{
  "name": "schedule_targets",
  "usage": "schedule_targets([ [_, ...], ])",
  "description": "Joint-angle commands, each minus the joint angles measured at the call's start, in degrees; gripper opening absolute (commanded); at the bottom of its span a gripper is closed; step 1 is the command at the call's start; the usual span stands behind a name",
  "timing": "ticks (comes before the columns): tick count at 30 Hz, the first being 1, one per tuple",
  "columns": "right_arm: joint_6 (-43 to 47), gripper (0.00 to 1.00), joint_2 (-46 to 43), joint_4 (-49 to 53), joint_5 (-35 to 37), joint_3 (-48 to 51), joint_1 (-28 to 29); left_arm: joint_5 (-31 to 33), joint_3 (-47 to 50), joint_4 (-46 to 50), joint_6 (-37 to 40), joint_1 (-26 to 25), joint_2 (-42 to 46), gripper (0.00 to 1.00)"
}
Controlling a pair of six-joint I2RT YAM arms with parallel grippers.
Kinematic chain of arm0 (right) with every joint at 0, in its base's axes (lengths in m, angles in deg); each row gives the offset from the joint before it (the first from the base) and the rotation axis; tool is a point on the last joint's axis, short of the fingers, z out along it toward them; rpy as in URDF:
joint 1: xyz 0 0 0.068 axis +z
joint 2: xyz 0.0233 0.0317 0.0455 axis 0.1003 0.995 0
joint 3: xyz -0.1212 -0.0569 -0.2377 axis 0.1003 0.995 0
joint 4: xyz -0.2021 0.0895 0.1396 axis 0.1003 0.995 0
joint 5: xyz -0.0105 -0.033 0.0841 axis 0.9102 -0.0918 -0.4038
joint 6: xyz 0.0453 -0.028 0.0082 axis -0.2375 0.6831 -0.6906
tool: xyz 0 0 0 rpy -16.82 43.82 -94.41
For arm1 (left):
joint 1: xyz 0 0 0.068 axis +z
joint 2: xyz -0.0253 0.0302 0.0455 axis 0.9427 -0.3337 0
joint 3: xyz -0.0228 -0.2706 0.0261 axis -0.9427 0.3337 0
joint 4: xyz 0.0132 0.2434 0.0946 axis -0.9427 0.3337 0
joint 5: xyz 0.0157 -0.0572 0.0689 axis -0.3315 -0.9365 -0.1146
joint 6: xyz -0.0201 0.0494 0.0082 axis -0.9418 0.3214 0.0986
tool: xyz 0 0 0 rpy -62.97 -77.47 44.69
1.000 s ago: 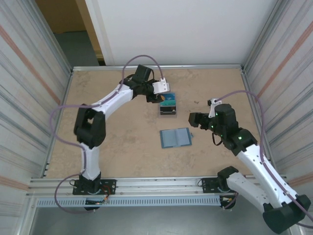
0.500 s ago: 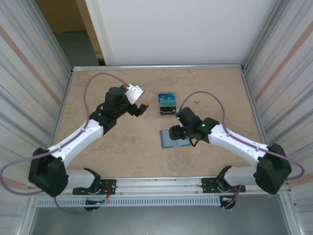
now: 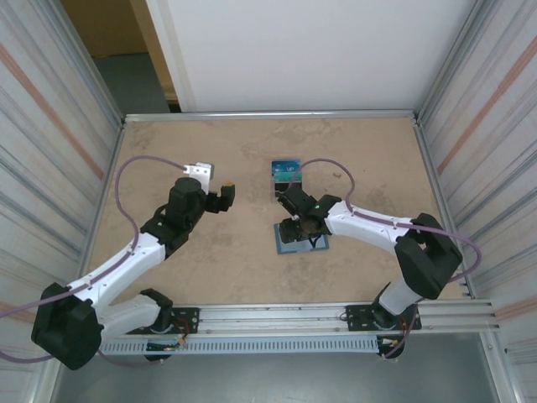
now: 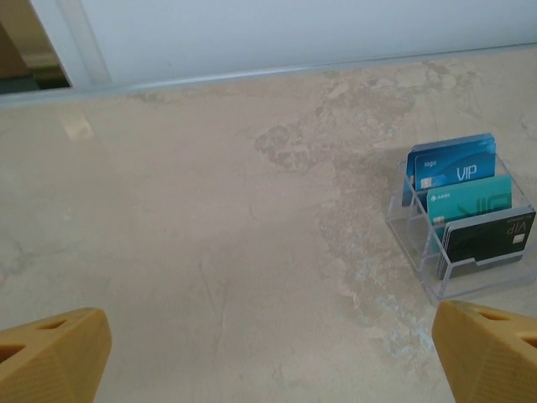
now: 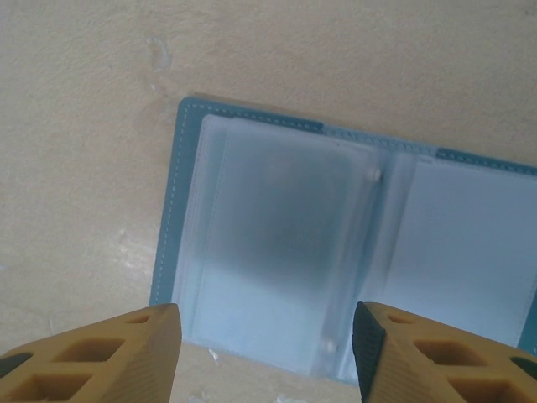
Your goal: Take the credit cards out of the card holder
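Left tool (image 4: 268,357): its jaws stand wide apart with nothing between them. It hangs over a bare stretch of the surface (image 4: 193,218), left of the stand.
Right tool (image 5: 268,353): its fingers are apart and clamp nothing. It is poised low over the card holder, and the two tips straddle the holder's near edge.
Card holder (image 5: 277,243): it lies open and flat on the surface, near the middle and just in front of the stand. A teal-blue stitched cover frames frosted clear sleeves, with the fold running down between the two halves.
Credit cards (image 4: 470,200): several stand upright in the stand, in three rows one behind another. Blue ones printed "VIP" are at the back, a teal one is in the middle, and dark ones marked "VIP" are in front.
Stand (image 4: 413,243): a clear slotted rack resting on the surface, apart from the card holder and farther from the arm bases.
Surface: mottled beige, with a metal rail around it.
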Motion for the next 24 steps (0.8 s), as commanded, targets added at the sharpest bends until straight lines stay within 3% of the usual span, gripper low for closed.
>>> schedule_targets([
  [1, -0.1, 0.54, 2.4, 2.1, 2.4, -2.4, 1.0, 1.8, 1.5, -1.4, -5.3, 0.2, -0.1, 0.99],
  [10, 0.5, 0.44, 7.3, 4.4, 5.1, -5.8, 3.1, 5.3, 0.4, 2.0, -9.8, 1.5, -1.6, 0.99],
  [24, -0.4, 0.51, 11.4, 2.9, 2.2, -5.2, 3.0, 3.9, -0.1, 5.2, -10.9, 2.5, -3.4, 0.99],
])
